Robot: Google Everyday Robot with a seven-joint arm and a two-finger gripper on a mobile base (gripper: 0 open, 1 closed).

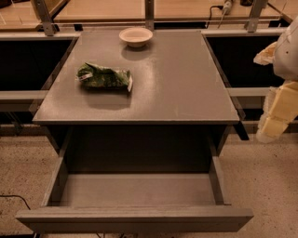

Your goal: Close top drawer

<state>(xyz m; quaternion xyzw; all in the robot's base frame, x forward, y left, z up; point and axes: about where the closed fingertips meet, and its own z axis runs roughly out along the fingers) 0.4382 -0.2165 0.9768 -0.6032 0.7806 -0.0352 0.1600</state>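
Nearest, along the bottom edge: the top drawer (135,218), seen by its long, flat, handleless grey front panel. Stands pulled far out of the grey cabinet (186,88), wide open and not yet closed. Just behind the panel, the shallow rectangular tray: bare grey bottom, low side walls running back into the dark opening under the cabinet's top.

To either side, speckled pale floor (272,186). At far left on it, a thin black cable (13,199), near the drawer's left front corner.

Farther back, at the right edge and about mid height: the gripper (274,122), cream-yellow, partly cut off by the border. Hangs beside the cabinet's right front corner, above the floor, apart from the drawer and from the cabinet, with nothing seen in its grasp. Spread or pressed together: cannot tell. Above it, a rounded white part of the arm (289,51).

On the cabinet's top, left of centre: a crumpled green snack bag (104,77), lying flat. Beyond it, close to the back edge and near the middle: a pale bowl (135,36), upright, well apart from the bag.

Left and right of the cabinet, grey horizontal rails (21,95) with dark spaces behind them.

Farthest, across the top edge: a light wooden surface (102,9) behind grey metal uprights (149,14), and toward the right a dark cord (215,8) running over it.
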